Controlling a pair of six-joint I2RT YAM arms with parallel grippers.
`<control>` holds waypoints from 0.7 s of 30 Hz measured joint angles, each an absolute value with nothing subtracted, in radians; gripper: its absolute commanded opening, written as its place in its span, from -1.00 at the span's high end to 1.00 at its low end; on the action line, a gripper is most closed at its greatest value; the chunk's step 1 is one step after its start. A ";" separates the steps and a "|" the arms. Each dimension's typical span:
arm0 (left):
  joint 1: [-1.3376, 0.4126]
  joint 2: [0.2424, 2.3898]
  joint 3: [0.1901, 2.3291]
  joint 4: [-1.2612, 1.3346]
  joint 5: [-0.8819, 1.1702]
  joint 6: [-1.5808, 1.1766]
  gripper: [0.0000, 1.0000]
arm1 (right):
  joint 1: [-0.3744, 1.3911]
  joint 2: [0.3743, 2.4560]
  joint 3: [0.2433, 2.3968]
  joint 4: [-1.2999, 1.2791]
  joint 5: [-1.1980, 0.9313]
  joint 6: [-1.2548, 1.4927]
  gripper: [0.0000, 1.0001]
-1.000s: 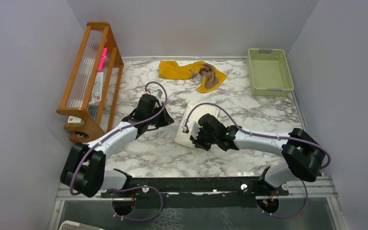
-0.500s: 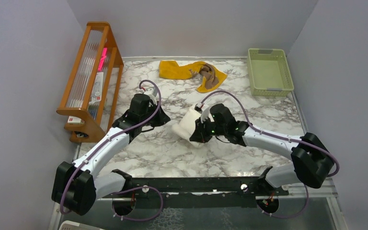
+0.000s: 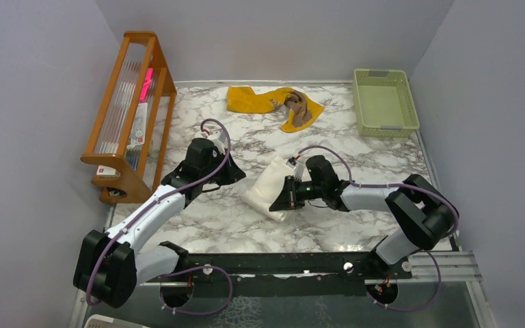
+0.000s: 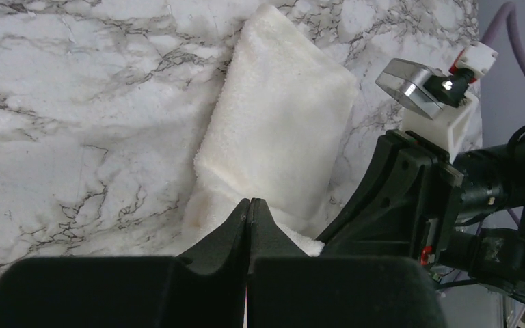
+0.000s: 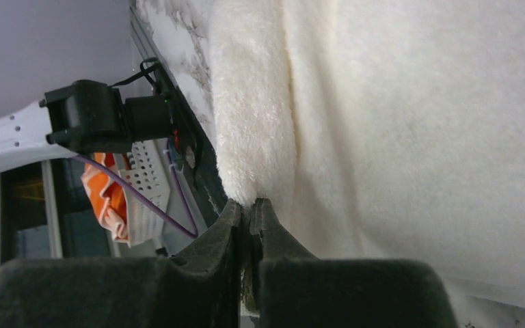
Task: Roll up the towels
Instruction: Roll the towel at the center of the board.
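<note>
The cream towel lies central on the tabletop, a fold of its edge pinched in my right claw, clamped tight. My left claw is closed on nothing, just beside it. I'd turn the right wrist slowly, rolling tight and even.

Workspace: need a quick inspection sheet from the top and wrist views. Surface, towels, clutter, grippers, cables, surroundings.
Surface: marble tabletop, no spills seen.
Job's things: cream-white towel at centre, partly folded over, not rolled. Mustard yellow towel crumpled at the far edge, with a brown area on it.
Clutter: pale green basket in the far right corner; wooden rack along the left side.
Grippers: left gripper shut, holding nothing, tip at the cream towel's edge. Right gripper shut on a fold of the cream towel.
Cables: purple cables loop off both wrists, no snag seen.
Surroundings: grey walls on three sides.
</note>
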State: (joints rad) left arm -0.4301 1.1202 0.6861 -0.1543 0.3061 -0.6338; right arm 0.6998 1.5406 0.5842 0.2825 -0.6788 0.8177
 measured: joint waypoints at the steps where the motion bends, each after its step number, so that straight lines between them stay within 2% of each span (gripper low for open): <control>1: -0.430 1.120 0.675 -0.148 0.311 -0.639 1.00 | 0.689 1.557 0.570 0.311 -0.691 0.851 0.99; 21: -0.497 1.185 0.485 0.118 0.419 -0.800 1.00 | 0.620 1.838 0.351 0.950 -0.749 1.413 0.99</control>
